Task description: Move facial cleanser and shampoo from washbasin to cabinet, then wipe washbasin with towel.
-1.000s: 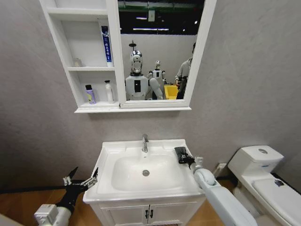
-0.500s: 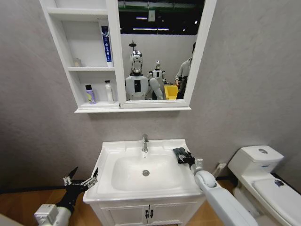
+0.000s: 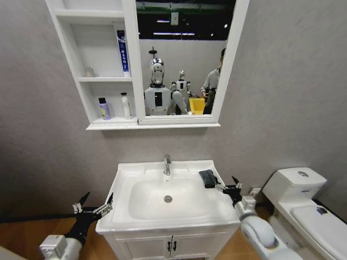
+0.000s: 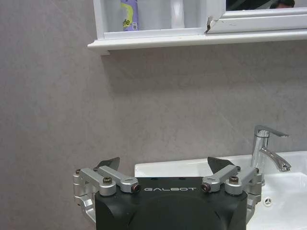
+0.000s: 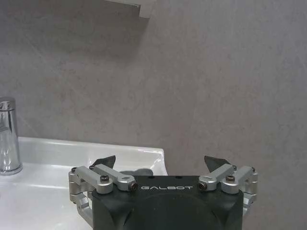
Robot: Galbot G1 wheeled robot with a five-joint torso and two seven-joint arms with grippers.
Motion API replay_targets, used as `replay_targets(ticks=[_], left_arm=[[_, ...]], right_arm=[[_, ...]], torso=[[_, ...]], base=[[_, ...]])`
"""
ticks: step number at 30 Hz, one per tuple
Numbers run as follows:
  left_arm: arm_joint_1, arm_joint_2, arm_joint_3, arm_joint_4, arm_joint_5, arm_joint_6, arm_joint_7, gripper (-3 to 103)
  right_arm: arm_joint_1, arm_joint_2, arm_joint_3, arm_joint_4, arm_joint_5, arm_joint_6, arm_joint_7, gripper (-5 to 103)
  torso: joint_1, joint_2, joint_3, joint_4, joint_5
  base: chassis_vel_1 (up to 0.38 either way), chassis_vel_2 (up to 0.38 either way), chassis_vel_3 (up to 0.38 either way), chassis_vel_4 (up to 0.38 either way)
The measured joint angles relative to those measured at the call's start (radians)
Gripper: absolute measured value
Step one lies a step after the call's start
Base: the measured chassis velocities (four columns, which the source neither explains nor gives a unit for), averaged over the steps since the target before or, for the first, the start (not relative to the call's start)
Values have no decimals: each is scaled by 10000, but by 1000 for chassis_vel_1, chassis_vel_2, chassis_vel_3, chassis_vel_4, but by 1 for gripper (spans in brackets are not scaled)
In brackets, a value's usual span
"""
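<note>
the towel [image 3: 207, 178] lies on the washbasin [image 3: 124, 176] just beside the spread-open right gripper [image 3: 230, 186].

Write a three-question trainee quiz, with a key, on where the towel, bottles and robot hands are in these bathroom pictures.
1. True or false: the towel lies on the washbasin rim, right of the tap.
2. Which cabinet shelf holds the purple-labelled bottle? A top, B middle, C bottom.
3. Fill in: the right hand is ___, gripping nothing.

Key: 1 true; 2 C; 3 open. The left hand waits open by the basin's left edge.
</note>
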Motion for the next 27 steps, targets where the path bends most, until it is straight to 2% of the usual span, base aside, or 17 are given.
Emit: replay_targets(ticks=[1, 3, 4, 7, 10, 14, 17, 27], left_arm=[[0, 0, 0, 0, 0, 0, 0, 100], [0, 0, 0, -1, 0, 1, 0, 100], [0, 0, 0, -1, 0, 1, 0, 100], [0, 0, 0, 0, 0, 0, 0, 100], [0, 0, 0, -1, 0, 0, 0, 100], [0, 0, 0, -1, 0, 1, 0, 100], [0, 0, 0, 0, 0, 1, 0, 100], [0, 0, 0, -1, 0, 1, 0, 100]], right_arm=[[0, 0, 0, 0, 0, 0, 0, 100], [-1219, 607, 454, 825, -332, 81, -10, 100], [-1219, 607, 454, 825, -332, 81, -10, 100], [-2713, 1301, 913, 1727, -660, 458, -121, 100], [-2951, 1297, 1086, 1891, -557, 498, -187, 100], [-4063, 986, 2663, 2705, 790, 343, -663, 100], [-4519, 917, 3310, 3208, 1331, 176, -819, 100], [-4579, 1362, 3175, 3934, 1476, -340, -862, 100]], torso=[[0, 0, 0, 0, 0], [0, 0, 0, 0, 2], [0, 0, 0, 0, 2], [-1, 1, 0, -2, -1], [-1, 1, 1, 2, 0], [0, 0, 2, 3, 1], [-1, 0, 2, 2, 1], [1, -1, 3, 2, 3]], base=[[0, 0, 0, 0], [0, 0, 0, 0], [0, 0, 0, 0], [0, 0, 0, 0], [0, 0, 0, 0], [0, 0, 0, 0], [0, 0, 0, 0], [0, 0, 0, 0]])
